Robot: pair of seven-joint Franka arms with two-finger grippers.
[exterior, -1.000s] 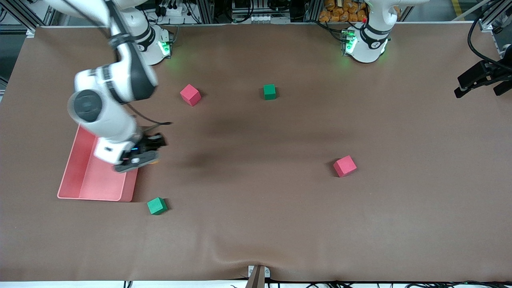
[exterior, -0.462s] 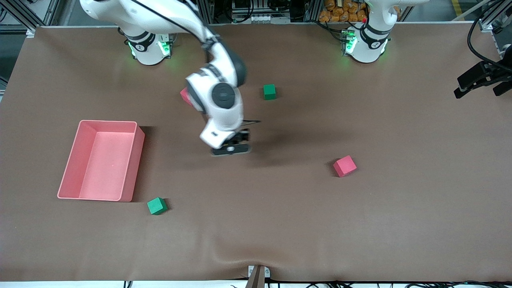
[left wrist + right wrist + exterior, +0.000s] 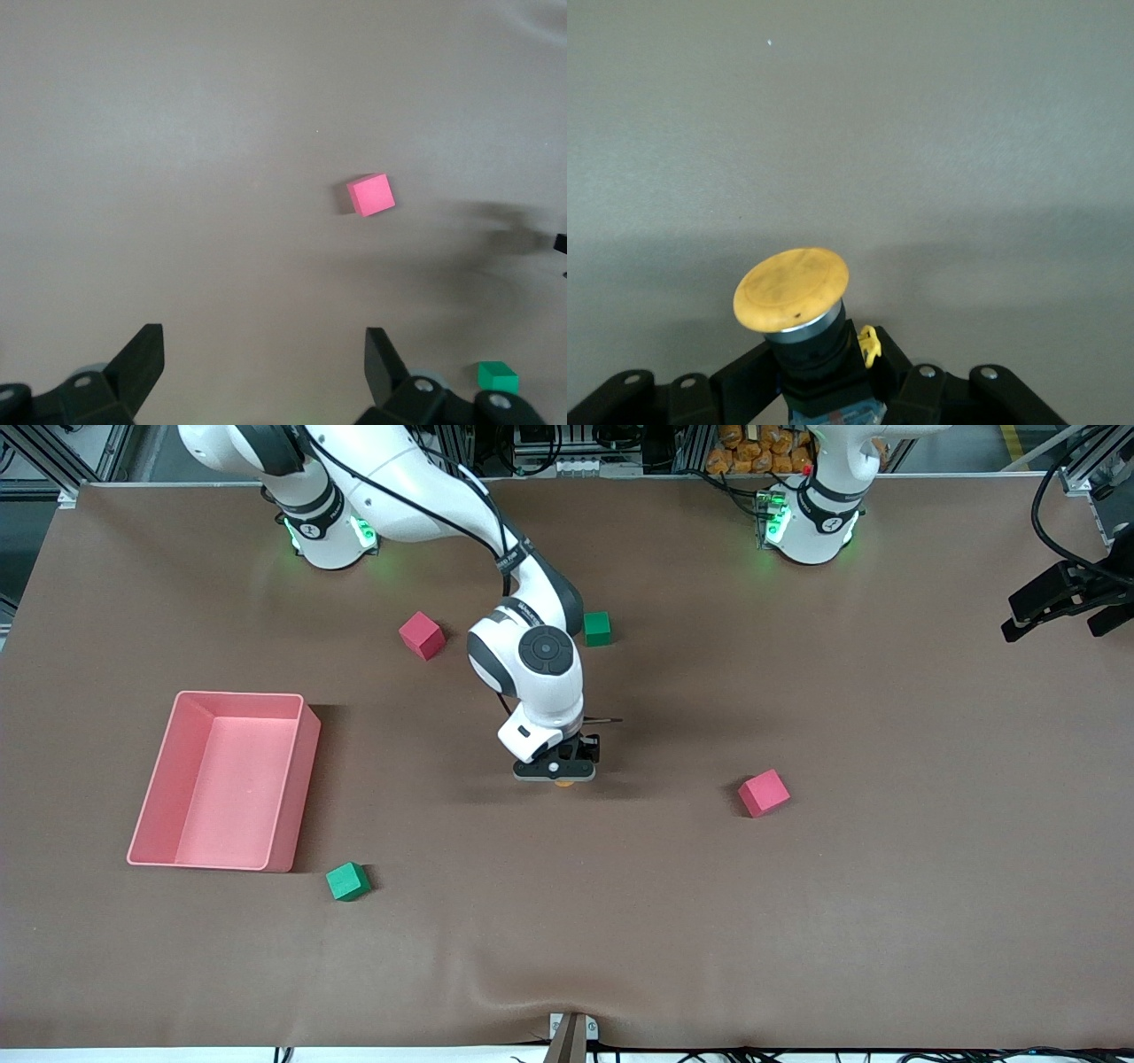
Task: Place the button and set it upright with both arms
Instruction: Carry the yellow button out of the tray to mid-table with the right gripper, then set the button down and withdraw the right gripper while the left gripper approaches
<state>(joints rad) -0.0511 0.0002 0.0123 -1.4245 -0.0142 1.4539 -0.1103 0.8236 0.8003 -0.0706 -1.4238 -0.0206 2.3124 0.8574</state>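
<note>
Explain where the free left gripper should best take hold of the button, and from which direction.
Probably the orange cap: the right gripper is shut on the button's dark body, so only the cap juts clear. The open left gripper would come from the cap's end.

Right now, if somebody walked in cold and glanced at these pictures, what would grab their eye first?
Probably the right arm stretched out over the middle of the table, its right gripper shut on the button, whose orange cap pokes out past the fingers. Next, the big pink tray at the right arm's end of the table, with a green cube beside it, nearer the front camera. The left gripper waits open high above the table.
</note>
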